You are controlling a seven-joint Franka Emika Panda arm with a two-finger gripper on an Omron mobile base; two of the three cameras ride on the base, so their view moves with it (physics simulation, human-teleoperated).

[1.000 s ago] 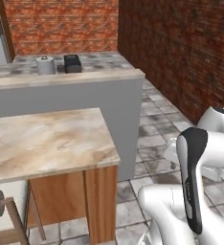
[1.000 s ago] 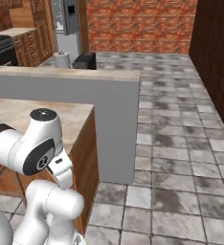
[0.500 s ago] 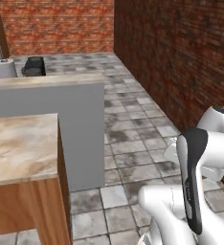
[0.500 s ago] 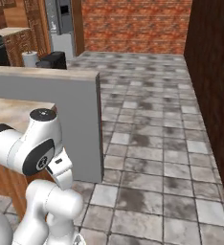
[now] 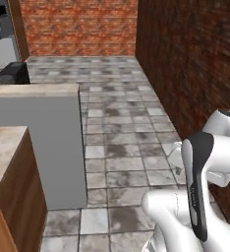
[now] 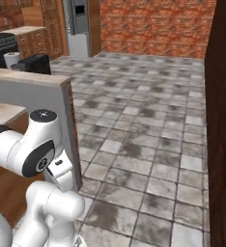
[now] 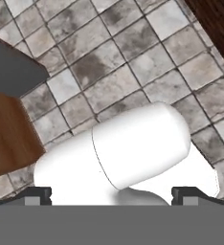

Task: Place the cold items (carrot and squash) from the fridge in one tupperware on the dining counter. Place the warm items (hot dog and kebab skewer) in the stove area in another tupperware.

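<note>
Robot arm (image 5: 200, 197) folded low over its base, elbow raised, beside the grey half-wall (image 5: 43, 142) of the counter. Gripper (image 7: 112, 194): jaws spread wide, holding nothing; its two dark fingertips (image 7: 37, 193) sit far apart above grey floor tiles (image 7: 109, 52). A marble-topped wooden counter (image 5: 4, 162) lies at nine o'clock. On the ledge at eleven o'clock stands a dark box-like object (image 6: 35, 63), possibly an appliance, with a white cylinder (image 6: 11, 59) just beside it. Brick wall (image 5: 77, 27) at twelve o'clock. Carrot, squash, hot dog, skewer and tupperware cannot be located here.
</note>
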